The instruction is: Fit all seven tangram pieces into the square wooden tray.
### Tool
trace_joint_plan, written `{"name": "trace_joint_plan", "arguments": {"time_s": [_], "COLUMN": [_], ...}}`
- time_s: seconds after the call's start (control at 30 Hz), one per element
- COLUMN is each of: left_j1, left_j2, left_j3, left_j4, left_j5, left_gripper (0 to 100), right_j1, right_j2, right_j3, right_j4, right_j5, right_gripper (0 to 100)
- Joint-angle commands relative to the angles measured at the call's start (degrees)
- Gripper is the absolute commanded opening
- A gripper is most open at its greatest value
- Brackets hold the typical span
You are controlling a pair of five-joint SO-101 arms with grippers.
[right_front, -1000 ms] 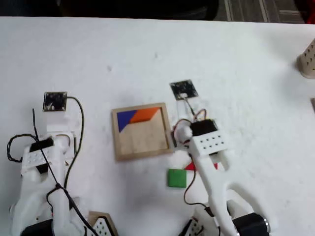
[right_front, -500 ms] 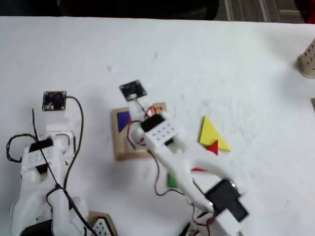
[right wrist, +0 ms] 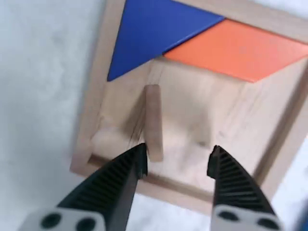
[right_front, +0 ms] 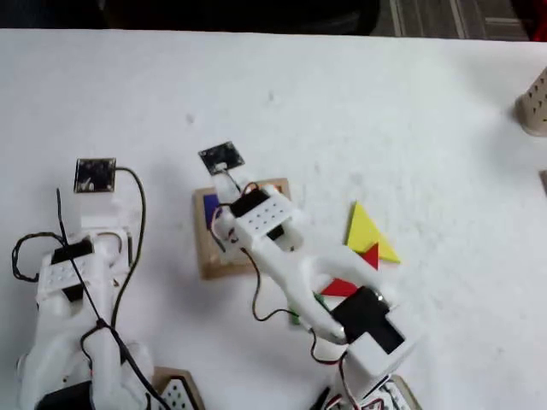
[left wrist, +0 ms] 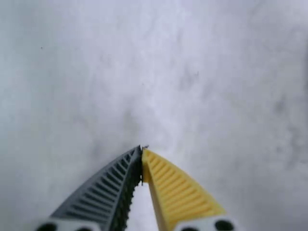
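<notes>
- Square wooden tray (right wrist: 192, 113), on the white table (right_front: 385, 111) between the arms: we count two pieces seated, a blue triangle (right wrist: 154, 29) and an orange parallelogram (right wrist: 236, 48).
- We judge five pieces left. Outside lie a yellow triangle (right_front: 366, 229), a red triangle and a half-hidden green piece (right_front: 295, 318).
- Right gripper (right wrist: 178, 151) hangs parted and empty over the tray; left gripper (left wrist: 141, 150) is closed on nothing.

overhead and close right wrist views apparently share the tray (right_front: 201, 243).

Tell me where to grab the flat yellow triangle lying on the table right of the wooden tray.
Come straight down from above, since the yellow triangle lies flat on the white table. Pinch across its far, pointed half, closing on the two bare edges; the red triangle sits against its near edge, so fingers there would probably bump it.
</notes>
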Motion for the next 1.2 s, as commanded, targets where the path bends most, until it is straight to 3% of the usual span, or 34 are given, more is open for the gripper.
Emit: {"name": "trace_joint_plan", "arguments": {"time_s": [0.0,0.17,0.33,0.7,1.17], "left_j1": [0.5,0.5,0.5,0.7,0.5], "left_j2": [-1.5,-1.5,-1.5,-1.5,-1.5], "left_j3": [-0.4,-0.4,-0.4,-0.4,-0.4], "left_j4": [-1.3,-1.3,-1.3,-1.3,-1.2], "left_j5": [-0.4,-0.4,-0.4,-0.3,-0.1], "left_gripper": [2,2,2,2,2], "right_j1": [0.5,1.3,-2.6,-0.5,-1.8], "right_j2": [-6.5,-13.1,-16.7,-16.9,-16.7], "right_j3": [-4.9,-4.1,2.2,10.8,18.7], "right_j4": [7.3,12.5,12.0,-5.2,-22.8], "right_j5": [4.0,10.9,24.8,19.3,19.4], "right_gripper": [20.9,19.4,1.1,1.7,2.1]}}
